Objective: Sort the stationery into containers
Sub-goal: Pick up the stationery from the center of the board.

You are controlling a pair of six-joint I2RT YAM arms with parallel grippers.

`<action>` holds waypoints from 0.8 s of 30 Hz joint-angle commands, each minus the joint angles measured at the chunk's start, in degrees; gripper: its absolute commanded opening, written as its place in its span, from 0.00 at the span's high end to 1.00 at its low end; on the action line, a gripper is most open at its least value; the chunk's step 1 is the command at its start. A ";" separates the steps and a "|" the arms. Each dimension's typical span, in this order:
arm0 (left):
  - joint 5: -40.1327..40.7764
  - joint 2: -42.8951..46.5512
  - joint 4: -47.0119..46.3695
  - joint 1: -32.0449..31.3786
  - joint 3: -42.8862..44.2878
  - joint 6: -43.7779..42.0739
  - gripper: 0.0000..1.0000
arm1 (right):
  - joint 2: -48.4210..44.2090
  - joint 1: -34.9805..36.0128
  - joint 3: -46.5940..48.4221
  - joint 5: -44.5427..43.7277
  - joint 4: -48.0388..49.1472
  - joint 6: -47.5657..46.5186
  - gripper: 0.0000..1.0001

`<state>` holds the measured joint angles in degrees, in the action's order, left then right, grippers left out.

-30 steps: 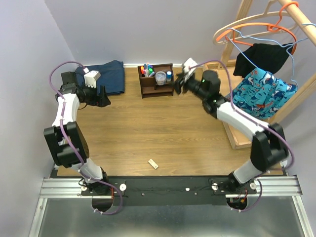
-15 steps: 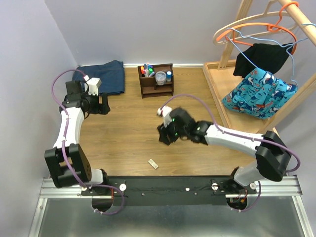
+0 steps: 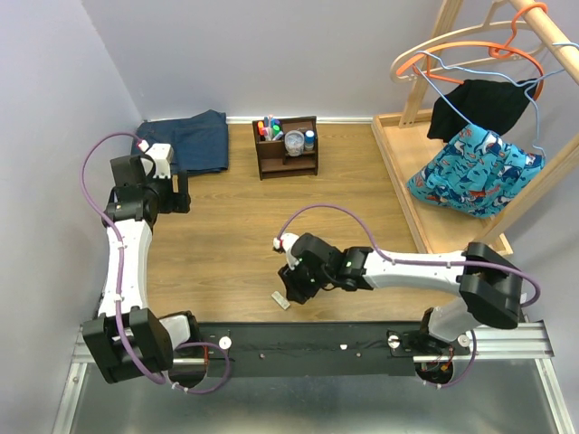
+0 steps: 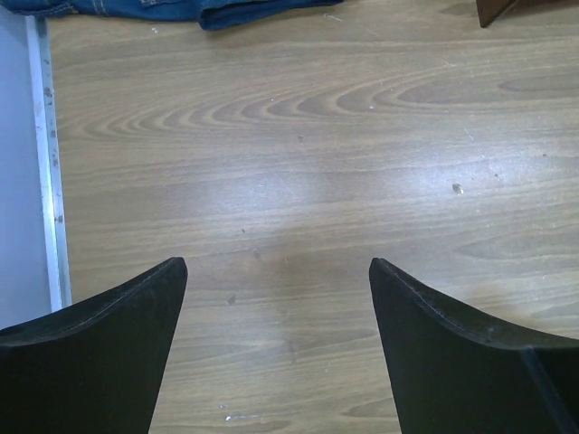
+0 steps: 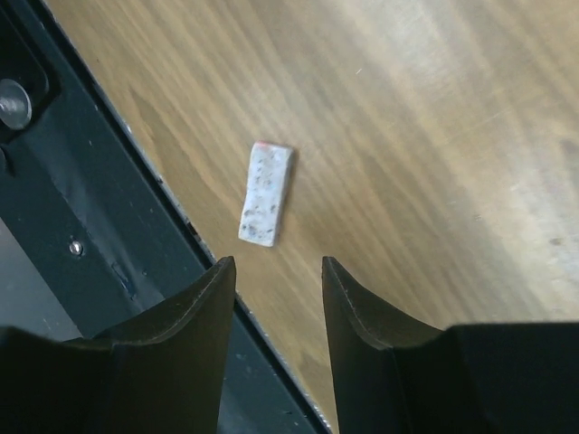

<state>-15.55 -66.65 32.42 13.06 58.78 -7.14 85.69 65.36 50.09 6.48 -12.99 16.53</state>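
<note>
The small beige block [image 3: 280,299] lies on the wooden table near the front edge; in the right wrist view the block [image 5: 267,194] is flat, just beyond my fingertips. My right gripper [image 3: 291,287] [image 5: 279,264] hovers over it, open and empty. The dark brown organiser [image 3: 287,148] stands at the back with markers [image 3: 268,127], a clear round tub [image 3: 294,141] and a blue-grey cylinder [image 3: 309,138] in it. My left gripper [image 3: 177,192] [image 4: 278,264] is open and empty over bare wood at the far left.
Folded blue denim [image 3: 194,138] lies at the back left, its edge showing in the left wrist view [image 4: 181,9]. A light-wood tray and rack with hangers and clothes [image 3: 475,154] stand at the right. The black base rail [image 5: 81,217] runs along the table's front edge.
My right arm has swung from beside the organiser at the back down to the front edge, over the beige block. My left arm has drawn slightly toward the front edge and to the left.
</note>
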 commanded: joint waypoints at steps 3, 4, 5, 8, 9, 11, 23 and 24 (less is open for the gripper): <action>1.58 3.19 -0.61 0.56 -2.27 1.69 0.09 | 5.35 6.17 2.56 -4.45 -1.51 6.14 0.49; 1.58 3.54 -0.87 0.65 -2.62 1.77 0.09 | 5.89 7.66 3.43 -5.33 -1.68 6.75 0.49; 1.75 3.90 -0.96 0.65 -3.32 1.86 0.09 | 6.59 8.20 3.96 -6.90 -1.86 7.97 0.49; 1.58 5.39 -1.14 0.74 -4.37 1.86 0.09 | 9.49 8.73 5.90 -11.12 -2.74 9.65 0.49; 1.58 6.26 -1.22 0.74 -4.64 1.86 0.09 | 10.10 8.73 6.34 -11.83 -2.91 9.74 0.49; 1.31 7.23 -1.22 0.91 -5.52 1.95 0.09 | 11.51 8.73 7.04 -13.68 -3.62 10.09 0.49; -0.27 10.67 -1.49 1.44 -8.25 2.74 0.08 | 12.39 8.73 6.34 -15.01 -4.23 8.95 0.50; -0.27 10.75 -1.66 1.44 -8.25 2.74 0.08 | 12.74 8.73 6.34 -14.92 -4.06 8.95 0.50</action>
<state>-14.96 -56.90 32.14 13.91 51.05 -5.50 97.51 73.91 55.90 -6.79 -16.51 25.45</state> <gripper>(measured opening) 0.919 0.506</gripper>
